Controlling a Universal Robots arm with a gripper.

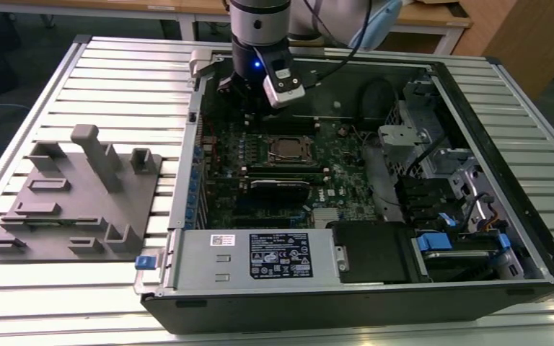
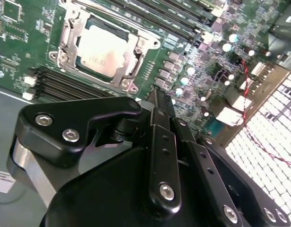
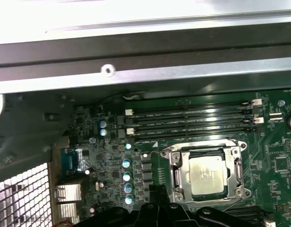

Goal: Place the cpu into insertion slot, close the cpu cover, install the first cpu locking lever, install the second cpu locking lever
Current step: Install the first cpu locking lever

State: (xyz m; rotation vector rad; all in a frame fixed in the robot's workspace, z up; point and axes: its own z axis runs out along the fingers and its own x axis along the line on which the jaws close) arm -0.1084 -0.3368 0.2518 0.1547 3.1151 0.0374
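The cpu [image 2: 104, 48] lies framed by the cpu cover [image 2: 128, 66]. The gripper [image 2: 157, 96], jaws seemingly pinched shut beside it, could slip and gouge the motherboard [image 2: 27, 33].

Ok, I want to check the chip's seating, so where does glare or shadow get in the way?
Second wrist view: glare washes the cpu top nearly white. First wrist view: glare washes it pale cream, and the surface beyond the case rim is blown out. Exterior view: even light, no glare on it.
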